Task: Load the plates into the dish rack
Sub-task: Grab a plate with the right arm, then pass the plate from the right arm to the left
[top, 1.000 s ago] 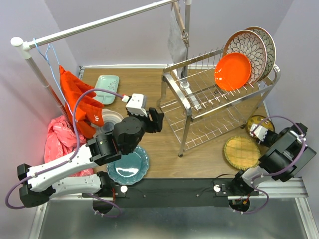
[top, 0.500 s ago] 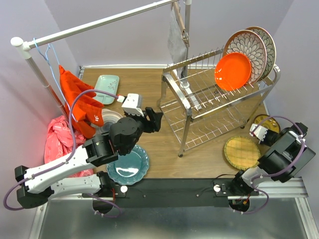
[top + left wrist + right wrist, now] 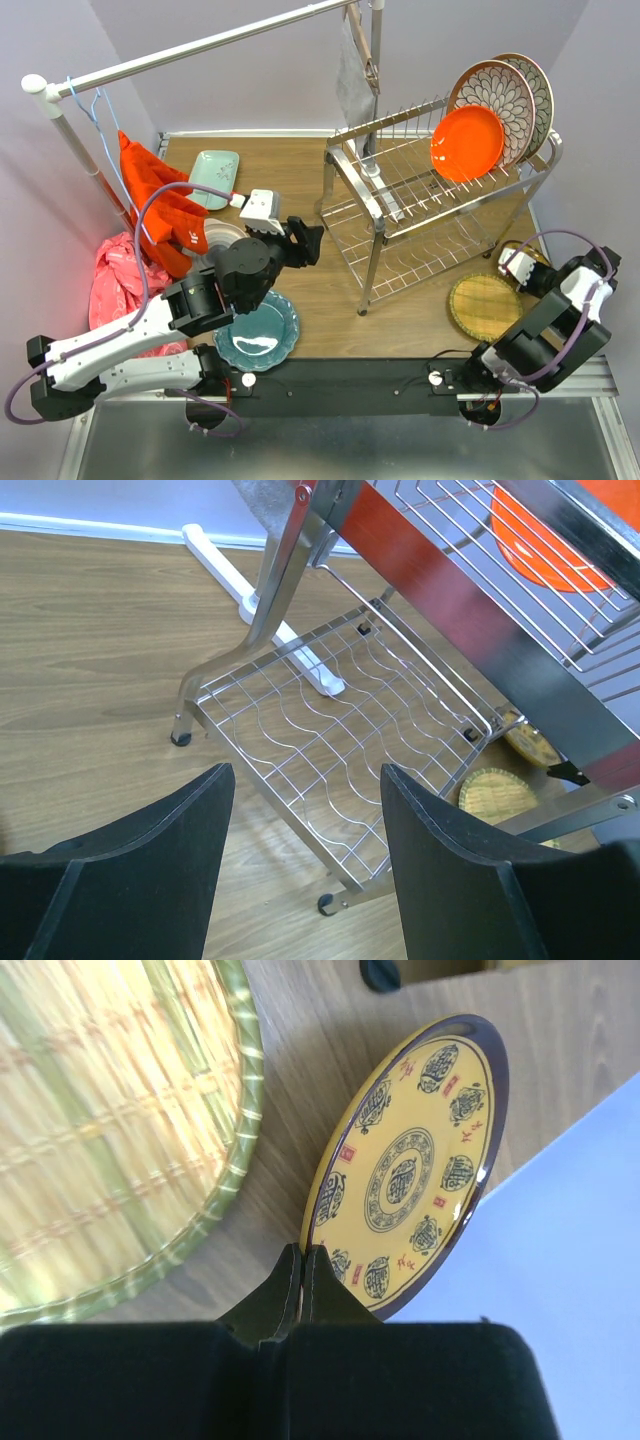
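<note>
Black-and-white jointed arms [image 3: 110,345] trail purple cables [image 3: 570,234], with white wrist cameras [image 3: 262,208] and black fingers [image 3: 140,865]

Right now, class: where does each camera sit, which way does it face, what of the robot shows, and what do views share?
Top external: above, behind bases, facing down on wooden table; left arm, right arm show.
Left wrist: faces the shiny two-tier wire dish rack past the open left gripper.
Right wrist: faces down; right gripper pinches the dark-yellow patterned plate.
Shared: round yellow woven plate, all three.

Two brown-rimmed floral plates [image 3: 497,92], one orange plate [image 3: 466,143], one teal scalloped plate [image 3: 263,339], one yellow woven plate [image 3: 485,306], one dark-yellow patterned plate [image 3: 405,1175], one white-grey plate [image 3: 220,235] (seven round altogether); one shiny two-tier wire rack [image 3: 358,190].
</note>
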Tool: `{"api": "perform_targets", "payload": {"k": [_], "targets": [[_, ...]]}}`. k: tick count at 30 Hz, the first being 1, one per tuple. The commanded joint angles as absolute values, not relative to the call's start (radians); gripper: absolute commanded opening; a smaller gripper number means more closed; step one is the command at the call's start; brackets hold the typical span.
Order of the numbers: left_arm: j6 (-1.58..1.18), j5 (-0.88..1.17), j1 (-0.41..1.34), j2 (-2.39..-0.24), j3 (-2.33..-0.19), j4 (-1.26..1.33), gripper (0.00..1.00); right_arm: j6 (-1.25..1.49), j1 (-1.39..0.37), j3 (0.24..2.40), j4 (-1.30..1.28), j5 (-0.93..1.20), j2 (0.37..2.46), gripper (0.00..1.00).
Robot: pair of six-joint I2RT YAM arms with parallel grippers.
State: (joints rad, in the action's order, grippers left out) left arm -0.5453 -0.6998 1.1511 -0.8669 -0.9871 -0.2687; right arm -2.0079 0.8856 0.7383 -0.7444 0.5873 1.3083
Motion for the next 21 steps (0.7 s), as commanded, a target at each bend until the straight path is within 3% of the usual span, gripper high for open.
{"api": "perform_targets", "payload": {"k": [1, 10, 21], "targets": [[-0.512, -0.709, 1.146, -0.848, -0.977, -0.233, 0.69, -2.284, 0.893, 0.784, -0.868, 0.646, 1.220, 0.00], [-0.437, -0.696, 1.146, -0.819, -1.009, -0.235, 0.69, -2.149, 0.893, 0.830, -1.000, 0.650, 1.069, 0.01], [-0.362, -0.626, 1.146, -0.842, -1.209, -0.270, 0.69, -2.033, 0.893, 1.077, -1.230, 0.669, 1.006, 0.01]]}}
